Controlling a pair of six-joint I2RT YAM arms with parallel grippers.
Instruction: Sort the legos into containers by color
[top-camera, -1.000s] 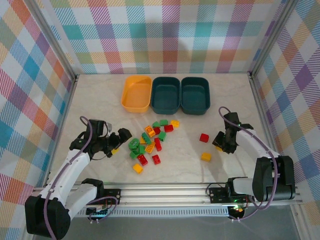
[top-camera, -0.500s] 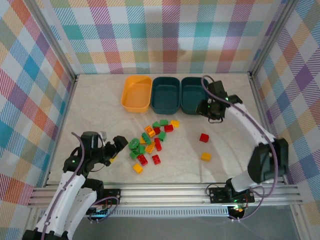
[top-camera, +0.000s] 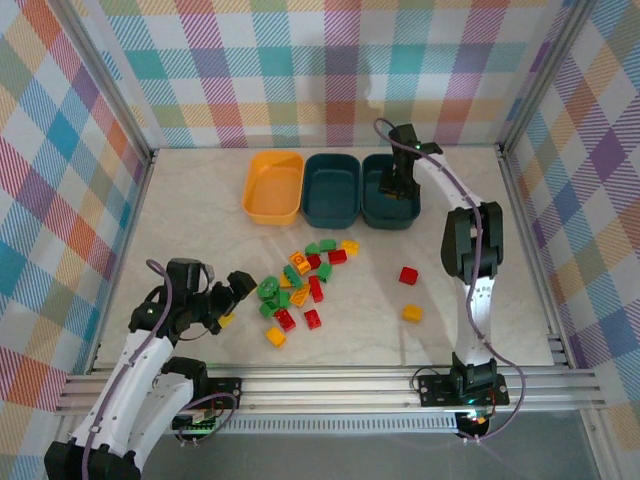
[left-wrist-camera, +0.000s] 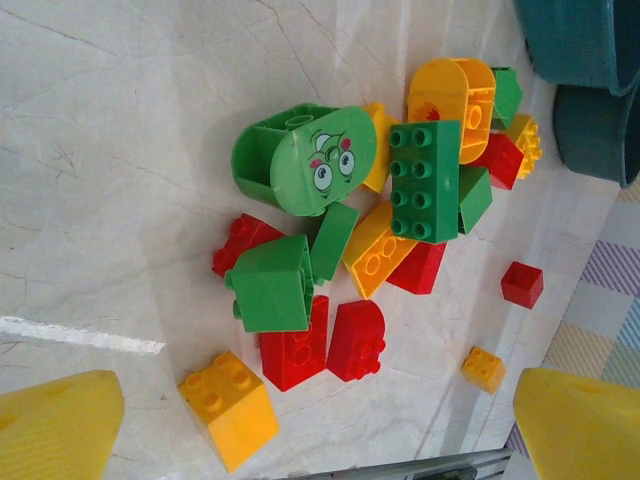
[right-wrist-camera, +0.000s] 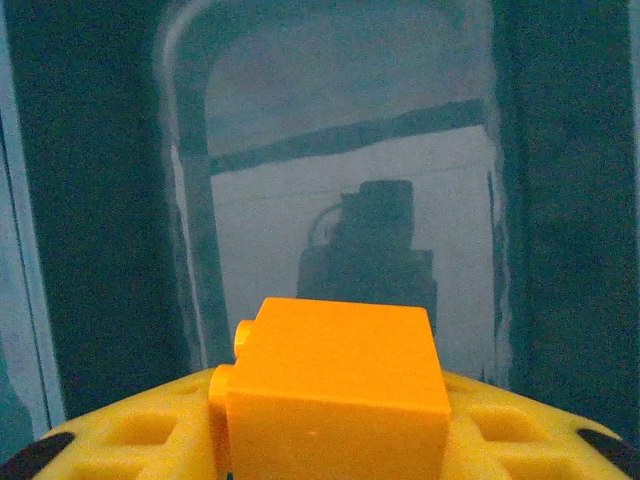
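Pinching orange-yellow brick (right-wrist-camera: 335, 385) in right claw (top-camera: 398, 180) over rightmost teal tub (top-camera: 375, 210).
With left claw (top-camera: 237, 298) spread at lego pile's (top-camera: 300, 285) 9 o'clock.

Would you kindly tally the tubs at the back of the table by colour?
Orange tub: 1
Teal tubs: 2
Total: 3
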